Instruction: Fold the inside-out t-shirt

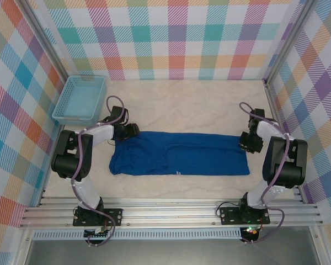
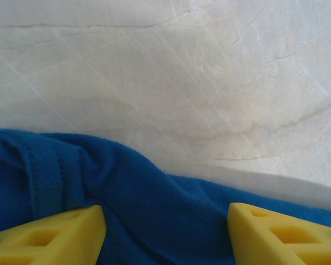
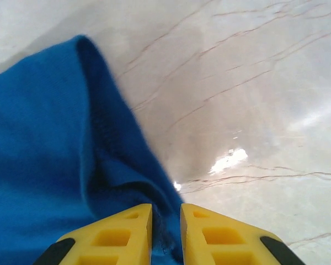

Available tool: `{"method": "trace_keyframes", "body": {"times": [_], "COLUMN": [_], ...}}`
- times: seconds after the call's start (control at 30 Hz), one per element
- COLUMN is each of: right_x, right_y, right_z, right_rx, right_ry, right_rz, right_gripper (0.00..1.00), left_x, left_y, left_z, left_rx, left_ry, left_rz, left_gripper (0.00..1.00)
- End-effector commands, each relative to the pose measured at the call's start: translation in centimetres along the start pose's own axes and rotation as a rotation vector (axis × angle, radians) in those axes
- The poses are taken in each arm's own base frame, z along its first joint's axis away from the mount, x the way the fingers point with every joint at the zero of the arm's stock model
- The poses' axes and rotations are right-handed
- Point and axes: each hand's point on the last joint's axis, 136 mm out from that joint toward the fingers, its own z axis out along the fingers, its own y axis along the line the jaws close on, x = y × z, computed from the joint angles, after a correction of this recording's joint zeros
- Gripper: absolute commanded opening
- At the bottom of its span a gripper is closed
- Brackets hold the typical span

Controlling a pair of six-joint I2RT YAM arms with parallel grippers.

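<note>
Your t-shirt (image 1: 179, 153) lies flat on the table (image 1: 182, 99) as a long blue band running left to right, between the two arms and a little nearer the arm bases than the back wall. There's a tiny pale mark on it at the near edge, too small to read. Your left gripper (image 1: 133, 131) sits at the shirt's far left corner. In the left wrist view its yellow fingers (image 2: 49, 237) stand wide apart, with rumpled cloth and a stitched hem (image 2: 44, 176) lying between and under them, nothing pinched. Your right gripper (image 1: 245, 142) is at the shirt's far right corner. In the right wrist view the gripper (image 3: 165, 221) is down to a narrow slit, and a raised fold of the shirt's edge (image 3: 127, 160) runs straight into that slit, so it's pinching the t-shirt there. Bare table shows to the right of that fold. A light blue basket (image 1: 71, 117) sits at the far left of the table, just behind your left arm, apart from the shirt.
</note>
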Motion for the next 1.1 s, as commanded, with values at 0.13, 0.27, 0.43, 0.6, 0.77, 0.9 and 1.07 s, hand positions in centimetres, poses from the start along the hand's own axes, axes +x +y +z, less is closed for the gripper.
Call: {"method": "trace_keyframes", "body": {"times": [0.13,0.27,0.43,0.6,0.77,0.9,1.07], "right_x": [-0.9,-0.8,0.6,0.3,-1.6,-2.2,-2.1], "right_y": [-2.5,-1.5,2.2,2.7,1.4,0.9,-0.4], "right_z": [-0.9,-2.1,-4.2,-2.0,-0.9,-1.1,-0.9], "right_rx": [0.101,0.032,-0.146,-0.076,0.044,0.050,0.048], "right_ry": [-0.008,-0.023,-0.073,-0.012,-0.022,-0.033,-0.013], "right_rz": [0.037,0.040,-0.029,-0.073,-0.101,-0.082,-0.046], "right_gripper": [0.20,0.21,0.36,0.42,0.31,0.20,0.11], "left_x": [3.8,3.8,3.8,3.8,3.8,3.9,3.9], "left_y": [3.0,2.8,2.6,2.5,2.5,2.6,2.6], "left_z": [2.1,2.1,2.2,2.3,2.3,2.3,2.2], "left_rx": [-0.067,-0.057,-0.049,-0.042,-0.044,-0.044,-0.042], "left_ry": [0.130,0.131,0.135,0.137,0.137,0.137,0.136], "left_rz": [-0.028,-0.029,-0.026,-0.024,-0.023,-0.024,-0.023], "left_gripper": [0.62,0.62,0.62,0.62,0.62,0.62,0.62]}}
